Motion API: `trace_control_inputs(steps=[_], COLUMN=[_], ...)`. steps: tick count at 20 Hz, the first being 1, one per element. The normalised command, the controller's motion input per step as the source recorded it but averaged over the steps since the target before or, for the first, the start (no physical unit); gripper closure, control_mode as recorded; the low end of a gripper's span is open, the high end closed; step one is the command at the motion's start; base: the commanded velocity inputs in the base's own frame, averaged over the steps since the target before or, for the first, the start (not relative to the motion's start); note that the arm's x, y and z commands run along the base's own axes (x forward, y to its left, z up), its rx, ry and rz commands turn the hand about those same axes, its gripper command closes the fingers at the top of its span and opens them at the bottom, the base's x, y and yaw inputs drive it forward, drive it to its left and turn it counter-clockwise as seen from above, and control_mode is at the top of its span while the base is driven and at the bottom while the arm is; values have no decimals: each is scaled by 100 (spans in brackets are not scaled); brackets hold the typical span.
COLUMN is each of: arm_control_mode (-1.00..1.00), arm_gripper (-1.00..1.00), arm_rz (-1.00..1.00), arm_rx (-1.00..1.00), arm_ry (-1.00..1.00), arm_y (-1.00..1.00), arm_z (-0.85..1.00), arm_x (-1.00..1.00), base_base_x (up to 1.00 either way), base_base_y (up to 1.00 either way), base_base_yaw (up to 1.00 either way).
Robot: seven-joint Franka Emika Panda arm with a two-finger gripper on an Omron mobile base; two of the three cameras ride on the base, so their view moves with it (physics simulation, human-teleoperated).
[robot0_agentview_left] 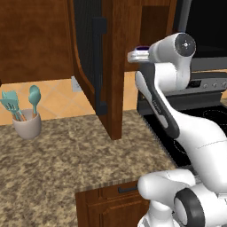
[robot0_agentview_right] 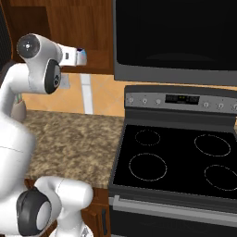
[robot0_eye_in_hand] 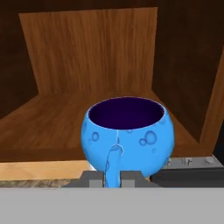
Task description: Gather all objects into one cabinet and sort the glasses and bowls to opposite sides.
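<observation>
- The cabinet [robot0_eye_in_hand: 87,57] stood open, its bare shelf reaching from nine o'clock to three o'clock behind the mug in the hand view; its door [robot0_agentview_left: 95,66] hung ajar over the counter [robot0_agentview_left: 57,155].
- The blue mug [robot0_eye_in_hand: 129,138] was held upright in the air in front of the shelf, at twelve o'clock from the gripper [robot0_eye_in_hand: 113,177], touching it.
- The mug looked rigid, light, glossy and likely slippery; the handle [robot0_eye_in_hand: 113,157] was the sound hold.
- The jaws were pinched narrowly on that handle at six o'clock.

No legible text, stove display [robot0_agentview_right: 182,98] — unreadable marks
</observation>
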Motion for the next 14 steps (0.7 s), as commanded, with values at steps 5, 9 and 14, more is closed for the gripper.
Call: trace_control_inputs(steps=[5, 9, 14], arm_control_mode=[-100, -100, -100], arm_gripper=[100, 100, 100], arm_rz=[0, 0, 0], arm_rx=[2, 0, 0], arm_ry=[0, 0, 0], arm_y=[-5, 0, 0], arm_z=[0, 0, 0], arm_x=[-90, -91, -79], base_base_x=[0, 0, 0], base_base_y=[0, 0, 0], base_base_yaw=[0, 0, 0])
